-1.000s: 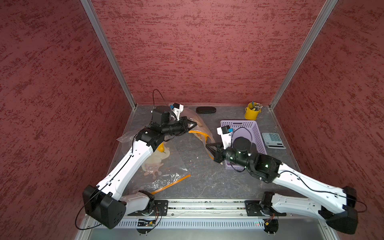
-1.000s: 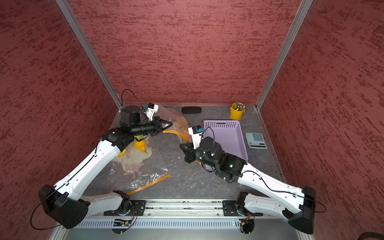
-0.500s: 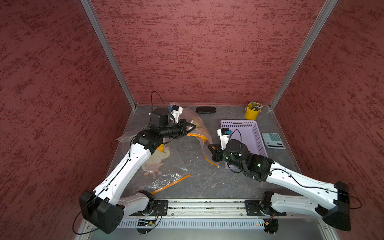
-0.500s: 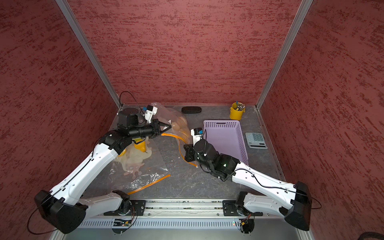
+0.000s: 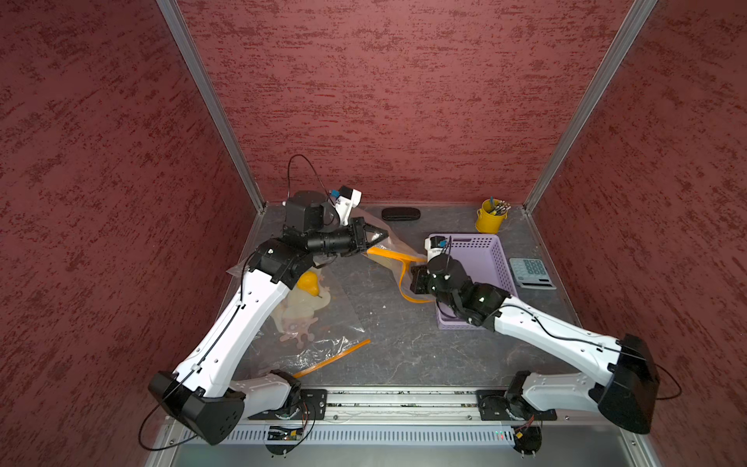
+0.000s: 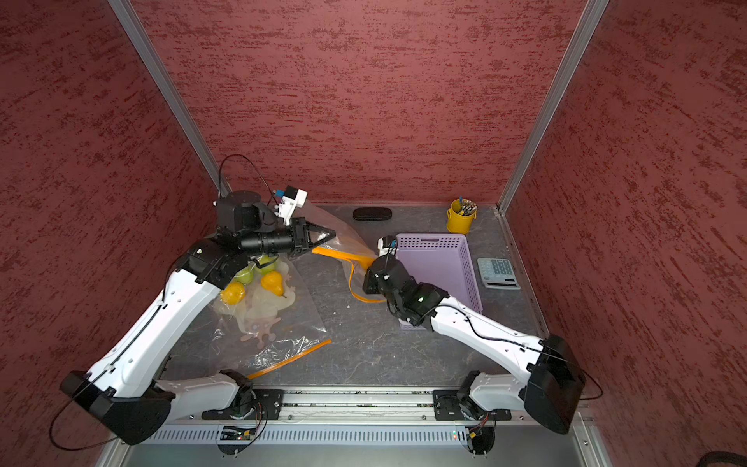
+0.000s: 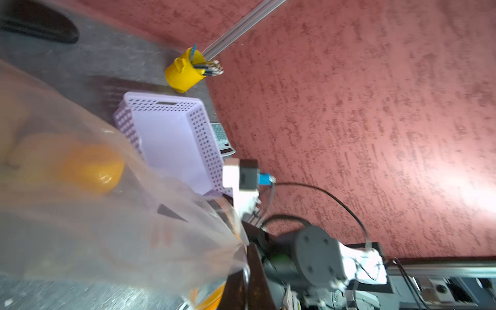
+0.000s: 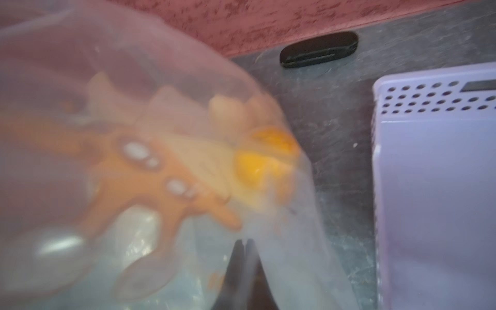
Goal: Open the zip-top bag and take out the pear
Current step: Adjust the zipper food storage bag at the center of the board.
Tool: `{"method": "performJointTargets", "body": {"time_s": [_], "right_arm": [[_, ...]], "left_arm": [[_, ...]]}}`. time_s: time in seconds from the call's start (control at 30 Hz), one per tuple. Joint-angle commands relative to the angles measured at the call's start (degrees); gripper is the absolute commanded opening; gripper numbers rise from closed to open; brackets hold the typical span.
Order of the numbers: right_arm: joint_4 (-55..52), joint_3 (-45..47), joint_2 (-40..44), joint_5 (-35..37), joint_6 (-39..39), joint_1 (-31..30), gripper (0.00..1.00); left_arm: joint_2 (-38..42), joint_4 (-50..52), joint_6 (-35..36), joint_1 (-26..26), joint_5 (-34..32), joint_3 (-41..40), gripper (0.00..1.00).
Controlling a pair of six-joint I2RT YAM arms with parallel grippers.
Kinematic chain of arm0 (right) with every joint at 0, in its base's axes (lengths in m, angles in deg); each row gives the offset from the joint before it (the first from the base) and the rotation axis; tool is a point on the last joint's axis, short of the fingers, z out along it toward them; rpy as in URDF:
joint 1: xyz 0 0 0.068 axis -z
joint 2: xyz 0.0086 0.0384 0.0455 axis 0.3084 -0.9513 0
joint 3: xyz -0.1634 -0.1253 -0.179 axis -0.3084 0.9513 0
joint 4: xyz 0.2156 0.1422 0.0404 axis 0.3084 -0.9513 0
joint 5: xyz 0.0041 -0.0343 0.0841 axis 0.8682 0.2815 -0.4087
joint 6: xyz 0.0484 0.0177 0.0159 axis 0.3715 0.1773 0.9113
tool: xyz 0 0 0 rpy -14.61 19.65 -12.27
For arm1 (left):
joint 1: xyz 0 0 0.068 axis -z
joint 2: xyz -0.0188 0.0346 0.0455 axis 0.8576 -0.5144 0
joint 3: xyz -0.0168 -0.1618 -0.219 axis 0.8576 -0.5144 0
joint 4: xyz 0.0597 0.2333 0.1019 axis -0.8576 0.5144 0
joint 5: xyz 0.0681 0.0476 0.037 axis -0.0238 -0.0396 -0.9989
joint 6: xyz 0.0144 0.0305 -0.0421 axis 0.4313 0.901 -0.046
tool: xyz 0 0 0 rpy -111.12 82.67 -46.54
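A clear zip-top bag [image 5: 398, 242] with an orange zip strip [image 6: 339, 254] hangs over the back middle of the table. My left gripper [image 5: 386, 234] is shut on one lip of its mouth. My right gripper [image 5: 413, 279] is shut on nothing at the open mouth, and the strip hangs between them as a loop. Through the film the right wrist view shows an orange cartoon animal printed on the bag and a blurred yellow fruit [image 8: 255, 166]; I cannot tell whether that fruit is a pear. A yellow pear [image 6: 271, 283] lies at the left under my left arm.
A second clear bag [image 5: 323, 335] lies flat at the front left, with green apples [image 6: 244, 275] and a pale print near the pear. A purple basket [image 5: 485, 242] stands right of the grippers. Behind it are a yellow pen cup [image 5: 490, 216] and a black case [image 5: 401, 213]; a calculator lies to the basket's right.
The orange zip loop between the grippers has drawn out longer. My left gripper rose toward the back. My right wrist has shifted a little toward the back, and both stay shut.
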Motion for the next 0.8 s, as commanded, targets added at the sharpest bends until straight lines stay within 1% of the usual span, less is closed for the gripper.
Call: {"method": "performJointTargets", "body": {"time_s": [0.0,0.03,0.1,0.2,0.27,0.33,0.4,0.5,0.57,0.6,0.67,0.7,0.77], "right_arm": [[-1.1,-6.7,-2.5,-8.8,-3.6,3.8,0.00],[-2.2,-8.0,-3.6,-10.6,-4.2,4.4,0.00],[-1.5,-7.0,-4.5,-13.7,-3.5,5.8,0.04],[2.1,-1.9,-5.5,-22.5,-0.3,8.7,0.11],[6.0,2.2,-6.1,-27.3,1.8,9.2,0.11],[8.8,5.4,-6.7,-31.5,3.5,9.0,0.14],[10.4,8.7,-7.0,-33.0,5.1,8.8,0.15],[11.9,13.0,-6.3,-34.9,5.6,7.3,0.24],[14.7,16.4,-4.5,-34.6,7.0,5.7,0.30],[16.1,17.9,-3.4,-33.8,7.8,4.6,0.32],[16.5,19.3,-1.4,-30.3,7.9,1.8,0.30],[16.0,19.9,0.1,-27.4,7.5,0.2,0.29],[15.5,22.0,3.2,-21.3,6.4,-2.8,0.28]], "left_arm": [[-1.5,2.2,0.3,1.2,7.4,5.4,0.00],[-2.2,3.0,0.9,2.4,6.6,5.6,0.00],[-3.0,3.5,2.5,4.5,5.0,3.5,0.00],[-2.5,-3.3,0.5,5.6,4.8,-5.8,0.00],[-2.3,-6.6,0.0,6.0,3.4,-11.9,0.00],[-2.3,-8.3,0.3,5.6,2.0,-15.9,0.00],[-2.6,-10.7,-0.5,4.7,1.8,-18.7,0.00],[-3.2,-10.6,0.7,4.7,-0.5,-19.4,0.00],[-3.8,-8.9,2.4,5.2,-2.2,-18.1,0.00],[-3.9,-8.4,2.8,5.9,-2.4,-17.4,0.00],[-3.9,-9.0,2.1,7.7,-2.6,-17.5,0.00],[-3.7,-8.8,1.7,8.6,-3.1,-17.7,0.00],[-2.3,-9.3,0.8,10.0,-4.7,-19.1,0.00]]}}
